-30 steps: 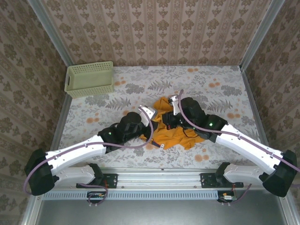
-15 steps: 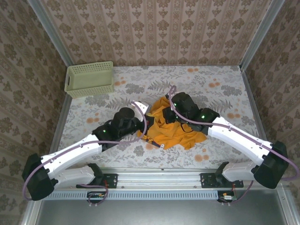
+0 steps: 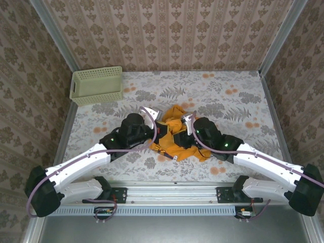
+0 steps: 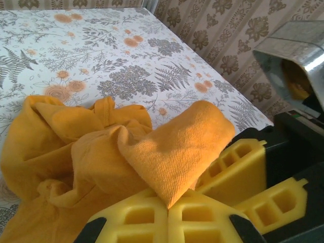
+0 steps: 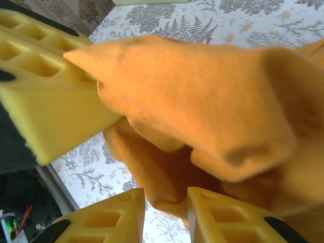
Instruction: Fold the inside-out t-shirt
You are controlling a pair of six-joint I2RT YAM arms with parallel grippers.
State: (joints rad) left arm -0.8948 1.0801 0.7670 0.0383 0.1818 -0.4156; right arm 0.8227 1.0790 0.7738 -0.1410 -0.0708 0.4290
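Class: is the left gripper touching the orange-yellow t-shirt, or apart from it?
Touching. The left wrist view shows the left gripper shut on a pointed fold of the t-shirt, the cloth pinched between its jaws.

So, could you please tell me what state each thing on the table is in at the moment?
t-shirt: crumpled in a heap, not yet folded, one corner lifted.
left claw: shut, pinching that corner of the t-shirt.
right claw: open, fingers parted, cloth hanging loose between them.
basket: upright at the far left, apart from the t-shirt.
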